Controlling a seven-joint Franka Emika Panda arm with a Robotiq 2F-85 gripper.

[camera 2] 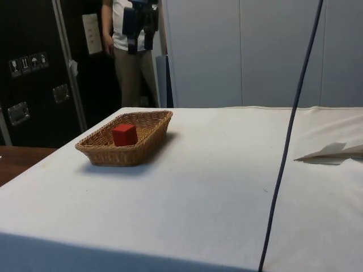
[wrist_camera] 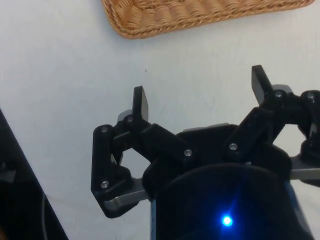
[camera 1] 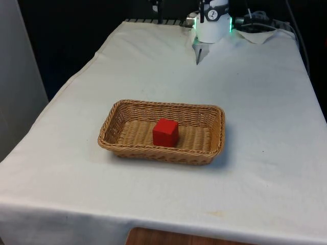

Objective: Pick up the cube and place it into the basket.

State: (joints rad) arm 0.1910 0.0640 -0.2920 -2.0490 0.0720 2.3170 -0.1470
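- The red cube sits inside the basket, on its woven floor, roughly at the centre and a touch toward the 6 o'clock wall in the front view; it is a matte block with crisp edges, turned slightly so one corner faces the camera.
- In the side view the cube shows above the near rim of the basket, nothing gripping it.
- The basket is a shallow rectangular tray of tan wicker with rounded corners and a braided rim; in the wrist view one corner of it lies on the cloth.
- No brand, label or writing can be read on cube or basket.
- The white tablecloth is smooth with faint creases, and a fold is raised at the table's far end near the robot base.
- The gripper hangs above bare cloth, well apart from the basket; its two black fingers stand wide apart with nothing between them.
- In the side view a person stands beyond the table, at about 12 o'clock from the basket; what looks like the gripper's dark body overlaps the torso, though that is hard to make out.
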